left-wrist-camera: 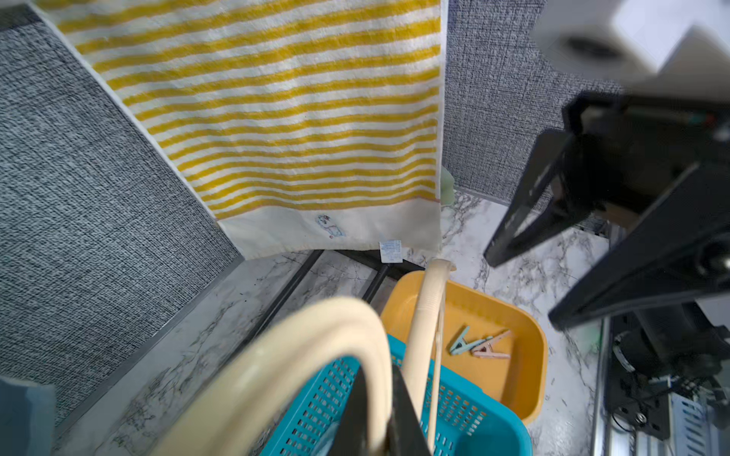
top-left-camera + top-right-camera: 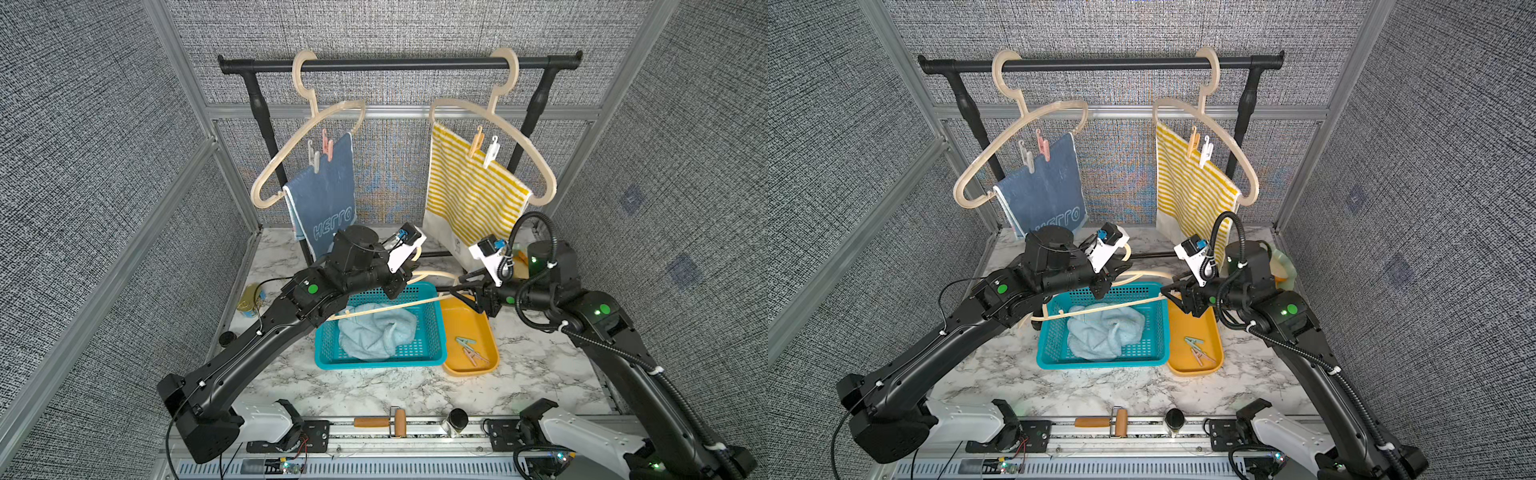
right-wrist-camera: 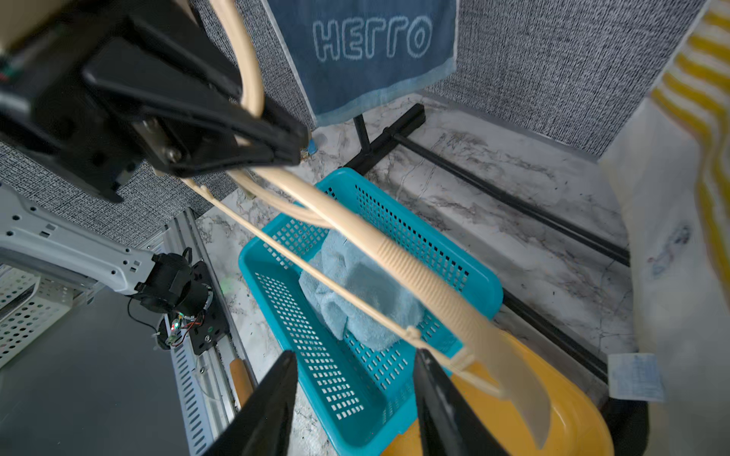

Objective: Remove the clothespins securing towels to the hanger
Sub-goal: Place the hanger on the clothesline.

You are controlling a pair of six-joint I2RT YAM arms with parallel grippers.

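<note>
The main risk is the bare hanger (image 3: 411,268) twisting or slipping. The left fingers (image 3: 272,134) are clamped on it near its hook only, so its long body juts out over the basket (image 2: 374,365). It could pivot, drop onto the aqua towel (image 2: 376,332) below, or knock the tray (image 2: 461,322) and the two pins (image 2: 468,348) lying in it. The right fingers (image 2: 461,287) stand apart and hold nothing, with the hanger's thin bar right at their tips (a careless close or sweep could snag it). The other four pins sit well above and behind both sets of fingers: pink pin (image 2: 328,145) and beige pin (image 2: 314,161) on the blue towel (image 2: 328,195), orange pin (image 2: 476,141) and white pin (image 2: 491,151) on the striped towel (image 2: 469,195). Both arms reach forward high over the worktop (image 2: 374,386), wrists turned inward, fingers pointing roughly at each other.
</note>
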